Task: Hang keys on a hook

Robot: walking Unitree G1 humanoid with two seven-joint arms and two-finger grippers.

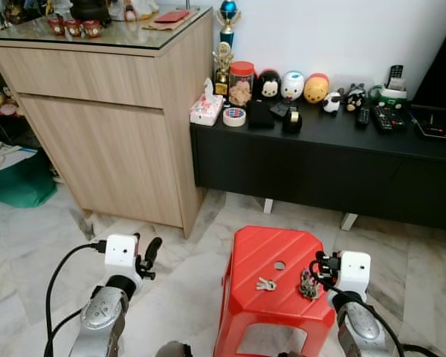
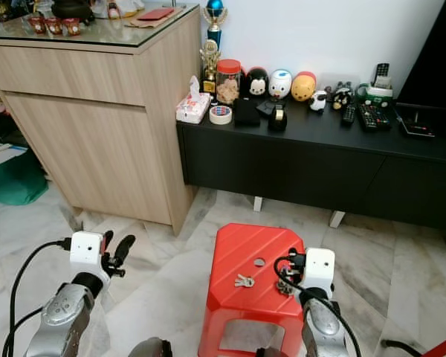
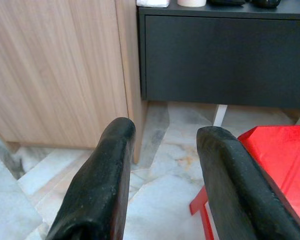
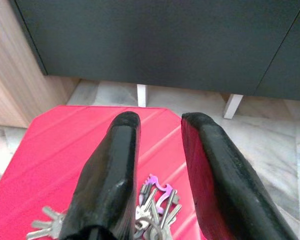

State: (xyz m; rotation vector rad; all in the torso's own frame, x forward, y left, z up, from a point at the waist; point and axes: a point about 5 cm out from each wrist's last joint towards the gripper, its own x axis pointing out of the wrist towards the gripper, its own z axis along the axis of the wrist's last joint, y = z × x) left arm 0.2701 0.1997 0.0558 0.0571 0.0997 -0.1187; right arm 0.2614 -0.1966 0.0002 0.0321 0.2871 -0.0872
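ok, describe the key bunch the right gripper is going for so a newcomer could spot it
Find the red stool on the marble floor before the black cabinet. Two key sets lie on its seat: the bunch is at the robot's right edge, just under the open right gripper. Unlike the small flat pair of keys near the seat's middle, it is a thick cluster with a purple clip.

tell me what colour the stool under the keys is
Red, ribbed on top. The stool shows best in the left eye view, with two key bunches lying on it.
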